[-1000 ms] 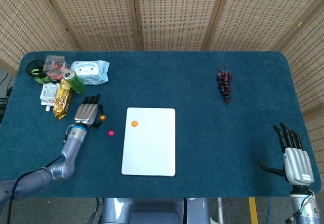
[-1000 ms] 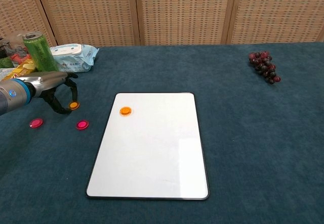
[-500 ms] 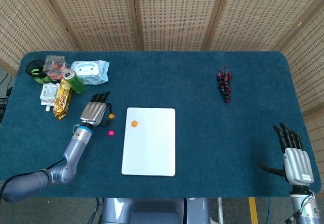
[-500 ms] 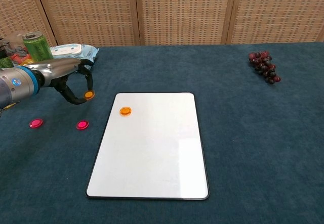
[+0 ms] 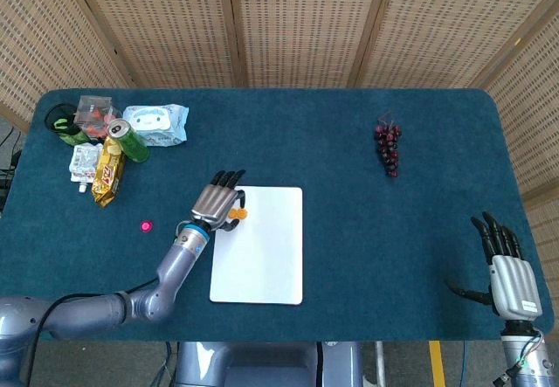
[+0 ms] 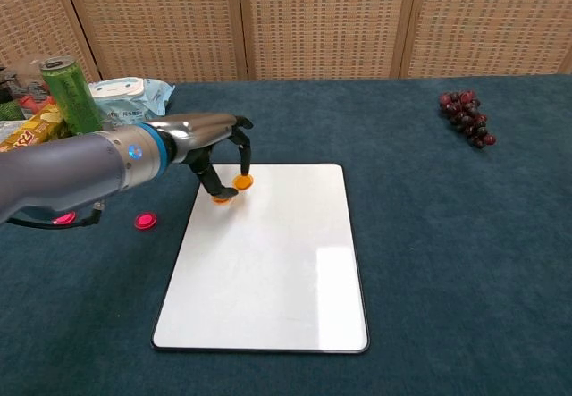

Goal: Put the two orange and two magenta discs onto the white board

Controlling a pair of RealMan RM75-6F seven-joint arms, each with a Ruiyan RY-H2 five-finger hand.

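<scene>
The white board lies mid-table. My left hand hovers over its far left corner and pinches an orange disc at the fingertips. A second orange disc lies on the board right beside it, partly under the thumb. Left of the board, one magenta disc rests on the cloth; my left arm hides it in the head view. Farther left is the other magenta disc. My right hand is open at the table's front right edge, holding nothing.
A bunch of dark grapes lies at the far right. A green can, a wipes packet, a yellow snack packet and other clutter crowd the far left corner.
My left hand has carried the orange disc rightward from the cloth to above the board's far left corner. The right hand has not moved.
</scene>
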